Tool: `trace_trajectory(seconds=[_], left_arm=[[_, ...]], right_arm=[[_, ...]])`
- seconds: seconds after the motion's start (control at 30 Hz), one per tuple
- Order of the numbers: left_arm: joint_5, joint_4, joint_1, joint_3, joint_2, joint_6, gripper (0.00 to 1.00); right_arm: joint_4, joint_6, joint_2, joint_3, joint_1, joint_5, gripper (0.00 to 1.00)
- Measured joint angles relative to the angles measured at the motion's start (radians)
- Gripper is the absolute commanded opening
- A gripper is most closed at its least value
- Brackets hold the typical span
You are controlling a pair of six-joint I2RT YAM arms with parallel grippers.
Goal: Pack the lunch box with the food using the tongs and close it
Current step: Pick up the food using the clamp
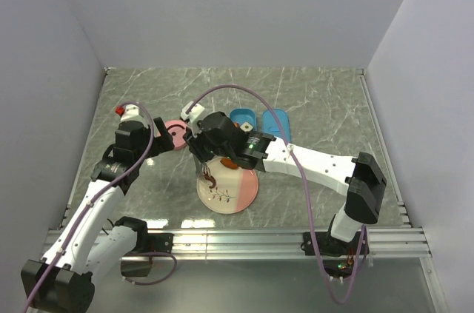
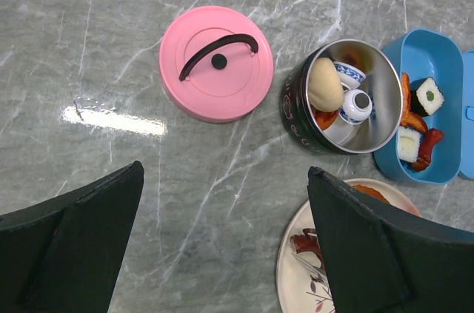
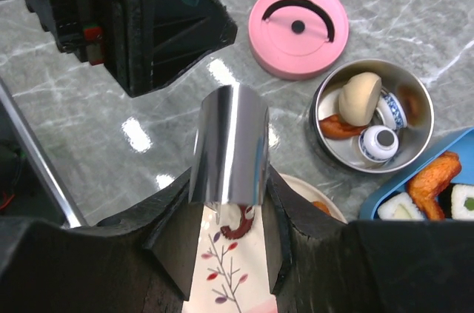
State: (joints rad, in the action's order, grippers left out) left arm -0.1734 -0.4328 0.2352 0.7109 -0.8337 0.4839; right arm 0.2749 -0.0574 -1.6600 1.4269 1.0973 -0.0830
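Note:
My right gripper (image 3: pixel 231 209) is shut on the silver tongs (image 3: pixel 229 143), which point down over the patterned plate (image 3: pixel 229 272). Their tips sit at a curled red sausage piece (image 3: pixel 241 226); whether they pinch it is hidden. In the top view the right gripper (image 1: pixel 209 152) hangs over the plate's far left edge (image 1: pixel 237 206). The blue lunch box (image 2: pixel 444 61) holds sushi squares (image 2: pixel 429 96), orange shrimp and a sausage. A round metal tin (image 2: pixel 385 95) beside it holds the beige bun (image 2: pixel 324 85). My left gripper (image 2: pixel 226 246) hangs open over bare table, left of the plate (image 2: pixel 292 268).
The pink round lid (image 2: pixel 216 63) lies flat left of the tin. The blue box lid (image 1: pixel 278 124) lies right of the lunch box (image 1: pixel 243 118). The left arm's black wrist (image 3: pixel 141 17) is close to the tongs' upper end. Grey walls enclose the marble table.

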Motion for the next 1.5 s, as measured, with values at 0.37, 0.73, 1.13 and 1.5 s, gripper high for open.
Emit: trace_trajectory(seconds=[0.37, 0.73, 1.13, 1.5], left_arm=[[0.0, -0.001, 0.0, 0.0, 0.001, 0.0, 0.99], [0.0, -0.002, 0.0, 0.0, 0.001, 0.0, 1.0], [0.0, -0.002, 0.0, 0.0, 0.001, 0.0, 0.99], [0.0, -0.002, 0.0, 0.0, 0.001, 0.0, 1.0]], right_arm=[[-0.019, 0.014, 0.0, -0.008, 0.0, -0.029, 0.42], [0.01, 0.03, 0.001, -0.008, 0.0, -0.056, 0.43], [0.014, 0.021, 0.001, -0.035, 0.0, -0.058, 0.4], [0.04, -0.033, 0.001, -0.023, 0.01, -0.146, 0.21]])
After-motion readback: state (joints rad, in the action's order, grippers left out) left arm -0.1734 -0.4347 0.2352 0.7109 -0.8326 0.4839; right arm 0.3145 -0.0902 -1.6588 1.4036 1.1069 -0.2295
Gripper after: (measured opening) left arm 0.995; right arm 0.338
